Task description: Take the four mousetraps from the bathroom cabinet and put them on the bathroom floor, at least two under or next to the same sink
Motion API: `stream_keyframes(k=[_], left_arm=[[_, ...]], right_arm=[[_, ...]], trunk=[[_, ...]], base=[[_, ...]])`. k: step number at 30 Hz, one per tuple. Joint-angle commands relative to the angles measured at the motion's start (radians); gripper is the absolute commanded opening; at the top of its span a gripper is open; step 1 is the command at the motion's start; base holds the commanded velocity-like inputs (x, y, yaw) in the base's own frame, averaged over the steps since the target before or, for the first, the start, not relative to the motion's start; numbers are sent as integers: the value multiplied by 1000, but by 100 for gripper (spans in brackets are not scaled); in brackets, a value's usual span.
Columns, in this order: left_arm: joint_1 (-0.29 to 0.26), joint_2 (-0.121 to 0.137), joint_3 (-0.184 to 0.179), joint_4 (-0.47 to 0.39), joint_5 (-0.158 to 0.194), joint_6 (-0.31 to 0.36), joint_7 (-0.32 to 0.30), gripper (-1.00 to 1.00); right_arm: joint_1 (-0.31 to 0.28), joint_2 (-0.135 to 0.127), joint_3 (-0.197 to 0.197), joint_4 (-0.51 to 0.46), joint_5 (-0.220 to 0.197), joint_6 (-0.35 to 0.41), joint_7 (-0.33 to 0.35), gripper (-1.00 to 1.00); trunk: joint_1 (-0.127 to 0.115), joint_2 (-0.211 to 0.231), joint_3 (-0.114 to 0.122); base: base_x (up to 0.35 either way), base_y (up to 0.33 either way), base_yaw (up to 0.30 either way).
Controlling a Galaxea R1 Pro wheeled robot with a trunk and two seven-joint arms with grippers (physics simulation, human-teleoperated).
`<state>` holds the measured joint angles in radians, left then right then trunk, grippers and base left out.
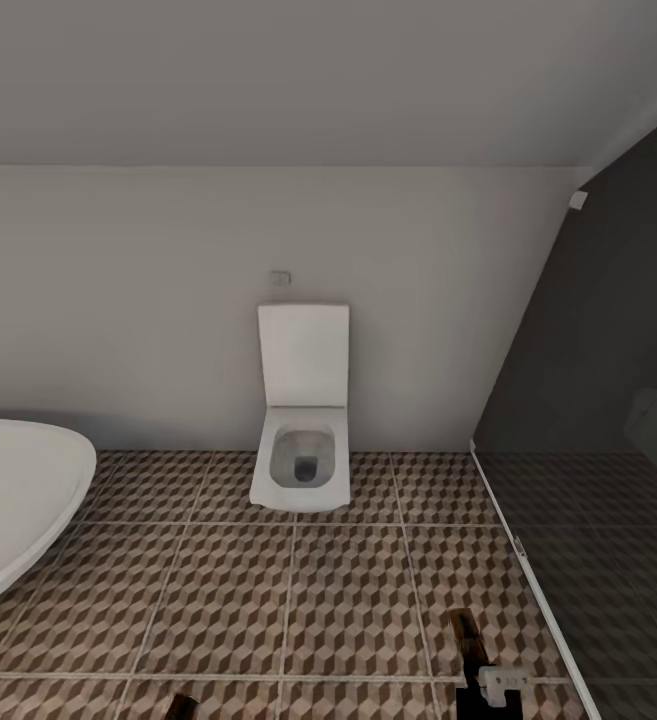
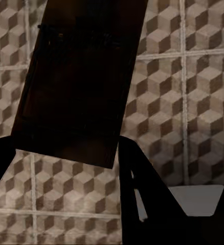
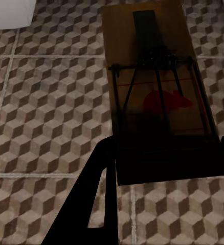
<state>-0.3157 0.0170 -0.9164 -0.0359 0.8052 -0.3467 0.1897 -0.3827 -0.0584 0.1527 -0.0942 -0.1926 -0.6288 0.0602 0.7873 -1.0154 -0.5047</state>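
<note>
Scene: the robot is facing a white wall-mounted toilet (image 1: 303, 440) on the far wall, with the rounded white bathtub (image 1: 13, 500) at the near left and a dark glass partition (image 1: 588, 450) on the right.
Floor: the cube-patterned brown, beige and white tiled bathroom floor (image 1: 348, 600) is lying under both arms.
Right gripper (image 3: 163, 168): its dark fingers are gripping a flat brown wooden mousetrap with black wire parts and a red mark (image 3: 155, 97) around the board's middle; the trap is hanging above the tiles.
Left gripper (image 2: 66, 158): its fingers are flanking a second flat wooden mousetrap, dark in shadow (image 2: 79, 81); the grip is looking closed on it, though the contact is murky.
Step in hand (judgement): the robot is carrying two traps toward a drop spot; the sink is not visible here.
Doing it well: the base should be turning until the vanity shows, then each arm should be lowering its trap flat, close to the tiles, just beside or under the basin before the fingers part.
Risk: a release from height could be tipping or bouncing a board.
</note>
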Motion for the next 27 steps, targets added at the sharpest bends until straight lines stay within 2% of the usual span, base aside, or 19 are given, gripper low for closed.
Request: stream_keyframes(k=[1, 2, 3, 4, 5, 6, 7, 8, 9, 11, 12, 14, 16, 20, 25, 27], left_arm=[[-2, 19, -7, -66, 0, 92, 12, -100], [-6, 39, -6, -132, -1, 174, 13, -100], [-7, 50, -5, -166, -1, 212, 15, -100], [-14, 72, 0, -234, -1, 287, 21, -100], [-28, 95, 14, -299, -1, 363, 28, -100], [-39, 104, 28, -329, -1, 401, 31, -100], [-65, 120, 70, -380, -1, 483, 36, -100], [-97, 130, 129, -417, -2, 566, 38, -100], [-114, 134, 161, -431, -3, 606, 39, -100], [-191, 143, 285, -466, -11, 733, 42, -100], [-211, 145, 307, -471, -15, 755, 42, -100], [-293, 148, 360, -482, -40, 806, 43, -100], [-351, 150, 382, -486, -81, 829, 46, -100], [-389, 151, 397, -471, -144, 847, 54, -100], [-397, 136, 398, -331, -162, 841, 48, -100], [-398, 132, 398, -305, -162, 836, 42, -100]], right_arm=[[-1, 1, 5, -45, -6, 40, -25, -100], [-1, 3, 5, -101, 5, 98, -54, -100], [-1, 4, 5, -133, 11, 133, -67, -100], [0, 7, 5, -205, 27, 211, -90, -100], [-1, 9, 5, -281, 44, 293, -107, -100], [-1, 10, 5, -319, 52, 333, -113, -100], [0, 11, 5, -394, 67, 407, -122, -100], [-1, 13, 5, -466, 78, 472, -128, -100], [-1, 14, 5, -500, 82, 502, -130, -100], [-1, 28, 5, -607, 92, 598, -136, -100], [-2, 34, 5, -626, 94, 618, -137, -100], [-7, 60, 5, -673, 98, 685, -143, -100], [-25, 84, 5, -693, 106, 729, -160, -100], [-59, 125, 5, -704, 129, 774, -214, -100], [-69, 158, 5, -704, 138, 837, -254, -100], [-70, 165, 5, -703, 138, 874, -260, -100]], trunk=[[0, -1, -1], [0, -1, -1], [0, -1, -1], [0, -1, -1], [0, -1, -1], [0, -1, -1], [0, -1, -1], [0, -1, -1], [0, -1, -1], [0, -1, -1], [0, -1, -1], [0, -1, -1], [0, -1, -1], [0, -1, -1], [0, -1, -1], [0, -1, -1]], base=[[0, 0, 0], [0, 0, 0], [0, 0, 0], [0, 0, 0], [0, 0, 0], [0, 0, 0], [0, 0, 0], [0, 0, 0], [0, 0, 0], [0, 0, 0], [0, 0, 0], [0, 0, 0], [0, 0, 0], [0, 0, 0], [0, 0, 0], [0, 0, 0]])
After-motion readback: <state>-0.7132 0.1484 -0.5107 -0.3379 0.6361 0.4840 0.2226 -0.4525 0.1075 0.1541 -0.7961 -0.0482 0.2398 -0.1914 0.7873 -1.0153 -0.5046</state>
